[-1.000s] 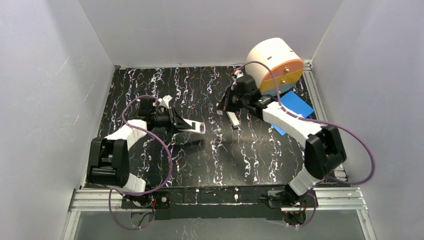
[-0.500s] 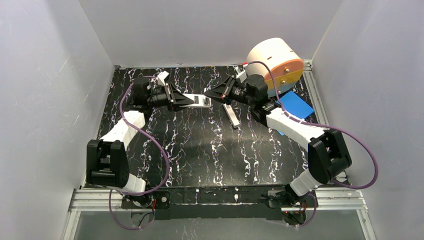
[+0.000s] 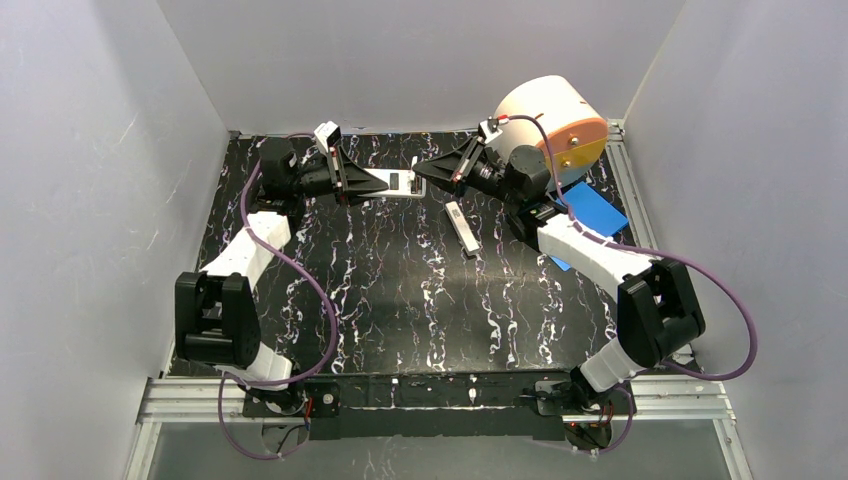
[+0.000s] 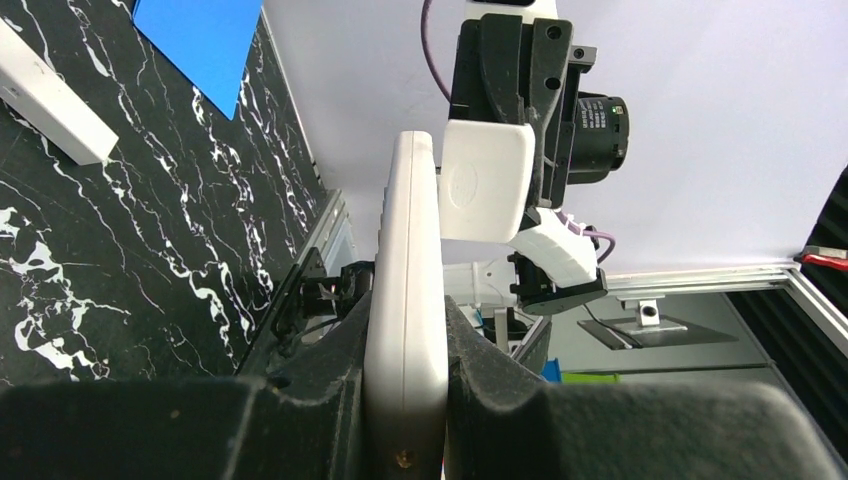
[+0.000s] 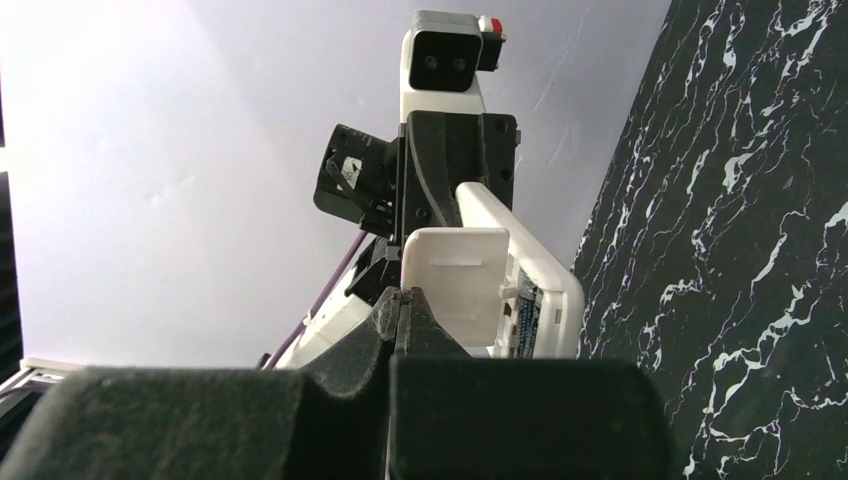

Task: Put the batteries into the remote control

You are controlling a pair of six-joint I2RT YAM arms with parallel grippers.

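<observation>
We list: left gripper [image 4: 405,330] clamped on long slim white plastic remote control [image 4: 410,230]; right gripper [image 5: 407,302] pinching flat white plastic cover [image 5: 455,275]

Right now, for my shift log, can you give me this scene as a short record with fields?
left gripper: shut on remote control, held clear of the table
right gripper: shut on white cover, at the remote's free end
batteries: none visible
lying on table: white bar, blue sheet
far right corner: round white-and-orange drum
</observation>
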